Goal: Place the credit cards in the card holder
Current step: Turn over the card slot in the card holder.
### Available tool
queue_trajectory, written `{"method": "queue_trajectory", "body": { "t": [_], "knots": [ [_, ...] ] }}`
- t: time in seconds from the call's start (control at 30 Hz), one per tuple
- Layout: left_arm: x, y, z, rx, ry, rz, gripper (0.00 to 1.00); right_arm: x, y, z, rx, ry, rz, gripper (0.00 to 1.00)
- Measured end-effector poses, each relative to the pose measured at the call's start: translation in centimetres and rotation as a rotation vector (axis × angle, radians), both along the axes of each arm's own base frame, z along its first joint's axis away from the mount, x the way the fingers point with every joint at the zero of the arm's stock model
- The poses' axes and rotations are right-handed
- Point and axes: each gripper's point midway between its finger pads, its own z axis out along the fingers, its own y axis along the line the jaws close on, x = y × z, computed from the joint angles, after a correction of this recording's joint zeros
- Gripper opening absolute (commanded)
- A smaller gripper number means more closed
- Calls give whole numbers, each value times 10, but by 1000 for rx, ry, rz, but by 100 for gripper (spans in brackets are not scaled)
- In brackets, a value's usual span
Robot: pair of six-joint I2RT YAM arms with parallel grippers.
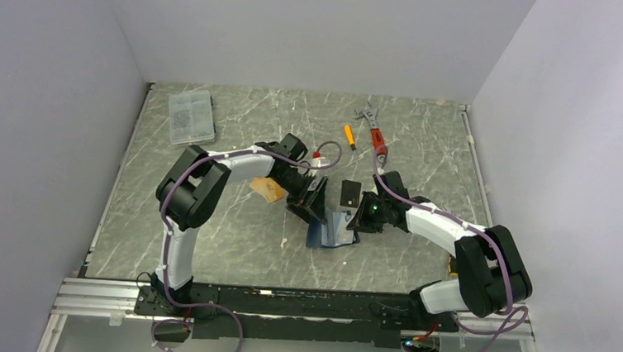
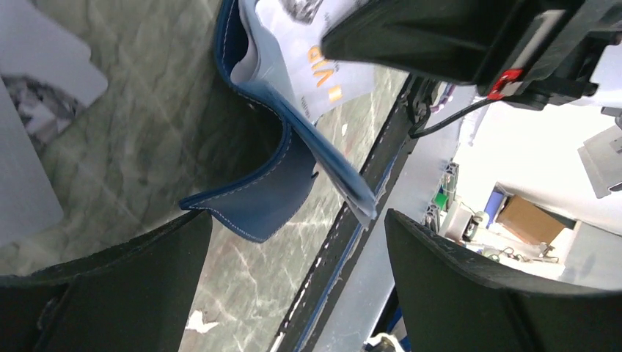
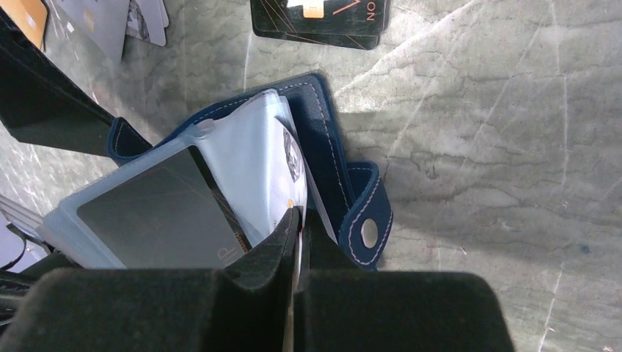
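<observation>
The right pincer [image 3: 295,227] is pressed tight on the near edge of a silvery-white card [image 2: 315,66] with orange "VIP" lettering. The far end of that card lies among the clear plastic sleeves of the card holder [image 3: 330,147]. The holder lies open on the marble surface [image 1: 229,236], directly under and ahead of this pincer, its navy cover curling up. Its snap tab [image 3: 370,231] sticks out just to the right of the fingertips. A dark card [image 3: 158,220] shows through the top sleeve, just left of the fingers. Beyond the holder, straight ahead of the right pincer, two black cards [image 3: 319,18] lie stacked. Ahead to its left are several silvery cards [image 3: 110,26] and an orange card [image 3: 26,18]. The left pincer [image 2: 297,220] stands wide and holds nothing. The holder's curled blue cover hangs in front of the gap between its fingers, with the right pincer just beyond. Far off the left pincer's outer side sits a clear compartment box [image 1: 190,116]. Well past both pincers lie a screwdriver [image 1: 349,135] and a wrench [image 1: 375,131].
</observation>
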Motion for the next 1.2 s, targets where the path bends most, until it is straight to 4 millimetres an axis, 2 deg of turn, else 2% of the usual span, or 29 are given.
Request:
{"method": "queue_trajectory", "body": {
  "t": [0.33,0.47,0.7,1.2],
  "knots": [
    [10,-12,15,-86,-70,-9,79,0,2,1,9,2,4,0],
    [13,-19,14,-94,-121,-19,78,0,3,1,14,2,7,0],
    [16,-17,6,-53,-167,-18,74,0,3,3,19,0,6,0],
    [-1,-24,28,-160,-94,-73,77,0,4,3,28,8,-12,0]
  ]
}}
